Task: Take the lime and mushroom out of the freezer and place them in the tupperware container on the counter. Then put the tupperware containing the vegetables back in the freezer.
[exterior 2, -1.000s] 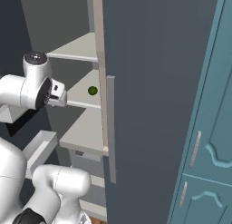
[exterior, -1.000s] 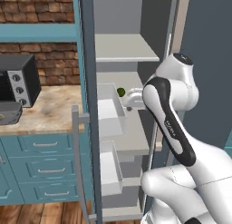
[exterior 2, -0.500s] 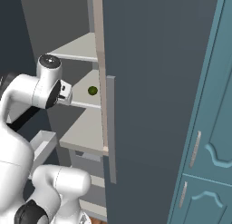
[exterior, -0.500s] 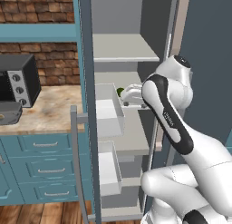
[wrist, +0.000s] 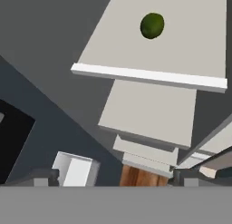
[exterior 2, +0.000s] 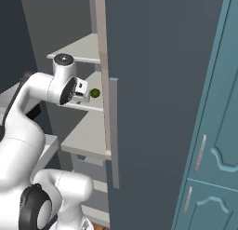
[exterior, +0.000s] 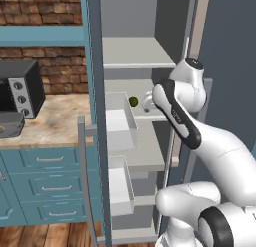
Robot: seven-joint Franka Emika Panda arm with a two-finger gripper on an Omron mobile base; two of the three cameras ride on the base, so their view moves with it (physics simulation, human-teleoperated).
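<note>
Closest to me, my gripper has its two fingers spread wide apart and nothing between them. In the hand view the tips sit at the bottom corners, far from each other.

A second ago my arm was back outside the freezer with the hand well short of the shelf. Now the hand has swung in toward the shelf edge and sits near the front of it, so I am getting close to my first grab.

A little farther in, the lime rests on the pale grey shelf. It has not moved. In the left base view the lime is just beside my hand, and in the right base view the lime sits just past it. I am not touching it yet.

I cannot see the mushroom.

Farthest off, on the counter, the tupperware container waits beside the black toaster oven.

I think the next job is to reach in, put my fingers around the lime, and squeeze. It is round, so it could roll away.
</note>
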